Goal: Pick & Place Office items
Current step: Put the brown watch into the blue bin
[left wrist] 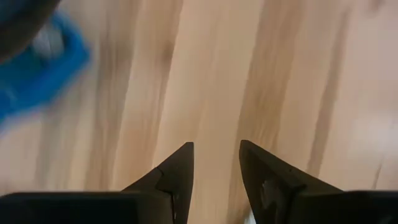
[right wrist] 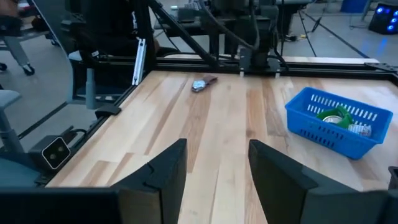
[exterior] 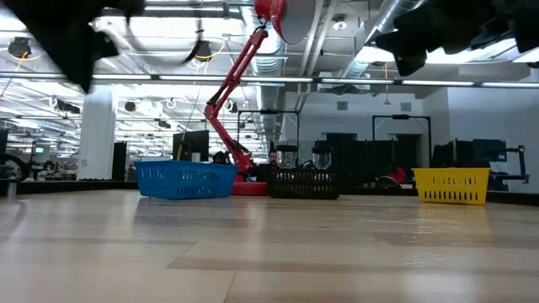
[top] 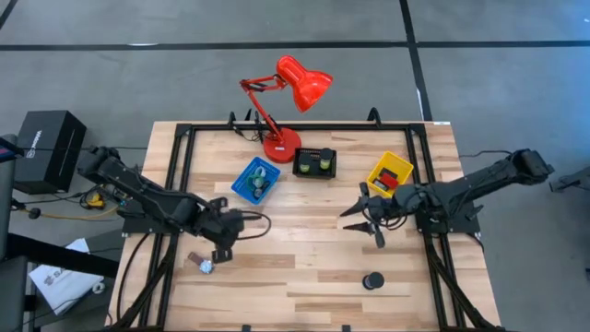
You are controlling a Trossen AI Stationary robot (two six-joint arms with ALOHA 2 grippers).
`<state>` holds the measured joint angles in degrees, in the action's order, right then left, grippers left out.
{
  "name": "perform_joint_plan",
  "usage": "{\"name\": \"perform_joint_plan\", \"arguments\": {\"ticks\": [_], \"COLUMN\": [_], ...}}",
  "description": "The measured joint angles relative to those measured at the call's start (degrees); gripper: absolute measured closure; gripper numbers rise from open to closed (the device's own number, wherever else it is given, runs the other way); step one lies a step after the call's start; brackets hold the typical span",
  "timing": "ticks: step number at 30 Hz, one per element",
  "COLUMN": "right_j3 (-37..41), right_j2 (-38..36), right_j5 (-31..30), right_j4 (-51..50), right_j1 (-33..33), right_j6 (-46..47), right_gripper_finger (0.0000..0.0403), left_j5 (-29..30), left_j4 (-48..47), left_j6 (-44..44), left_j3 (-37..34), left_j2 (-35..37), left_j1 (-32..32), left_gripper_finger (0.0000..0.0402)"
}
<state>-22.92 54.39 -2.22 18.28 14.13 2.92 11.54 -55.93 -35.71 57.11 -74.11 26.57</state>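
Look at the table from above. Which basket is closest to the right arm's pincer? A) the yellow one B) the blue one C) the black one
A: in the high view the yellow basket sits just above the right pincer, while the black basket and the blue basket lie farther toward the left arm.

Wooden counter under my arms, pale planks, black frame round edges. Along far side: red lamp base, blue bin, black bin, yellow bin, all sitting straight on wood. Near side: black cylinder upright, alone, toward right. Toward left, small brown-and-silver item lying flat. Middle planks bare.
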Motion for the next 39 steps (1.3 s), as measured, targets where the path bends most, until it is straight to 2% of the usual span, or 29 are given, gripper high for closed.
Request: {"name": "perform_joint_plan", "arguments": {"ticks": [2, 8, 13, 17, 20, 23, 26, 33, 36, 39], "right_j3": [0.00, 0.00, 0.00, 0.00, 0.00, 0.00, 0.00, 0.00, -0.02, -0.02], "right_j2": [0.00, 0.02, 0.02, 0.02, 0.04, 0.04, 0.04, 0.04, 0.04, 0.04], "right_j5": [0.99, 1.02, 1.12, 1.12, 1.08, 1.08, 1.05, 0.97, 0.97, 0.97], "right_j4": [0.14, -0.23, -0.28, -0.82, -1.35, -1.35, -1.36, -1.71, -1.77, -2.00], "right_j1": [-0.64, -0.88, -0.81, -0.81, -0.79, -0.77, -0.77, -0.77, -0.77, -0.81], "right_j6": [0.04, 0.04, 0.05, 0.05, 0.07, 0.07, 0.07, 0.07, 0.05, 0.04], "right_gripper_finger": [0.0239, 0.0239, 0.0239, 0.0239, 0.0239, 0.0239, 0.0239, 0.0239, 0.0239, 0.0239], "left_j5": [-3.88, -13.09, -14.30, -17.47, -21.10, -20.47, -18.43, -18.64, -18.38, -17.83], "left_j4": [-3.25, -3.11, -2.75, -1.56, 3.90, 9.80, 12.89, 14.13, 14.14, 14.11], "left_j6": [-2.32, -3.68, -4.03, -4.04, -4.01, -4.11, -4.62, -5.37, -5.33, -5.32], "left_j3": [-1.34, -8.26, -13.55, -17.56, -20.43, -22.86, -24.45, -28.08, -28.56, -28.62], "left_j2": [0.00, 0.00, 0.00, 0.00, 0.00, 0.00, 0.00, 0.27, 0.22, 0.22], "left_j1": [0.66, 4.06, 8.11, 10.94, 13.58, 16.03, 17.28, 17.40, 17.39, 17.28], "left_gripper_finger": [0.0279, 0.0259, 0.0214, 0.0181, 0.0165, 0.0159, 0.0160, 0.0187, 0.0217, 0.0265]}}
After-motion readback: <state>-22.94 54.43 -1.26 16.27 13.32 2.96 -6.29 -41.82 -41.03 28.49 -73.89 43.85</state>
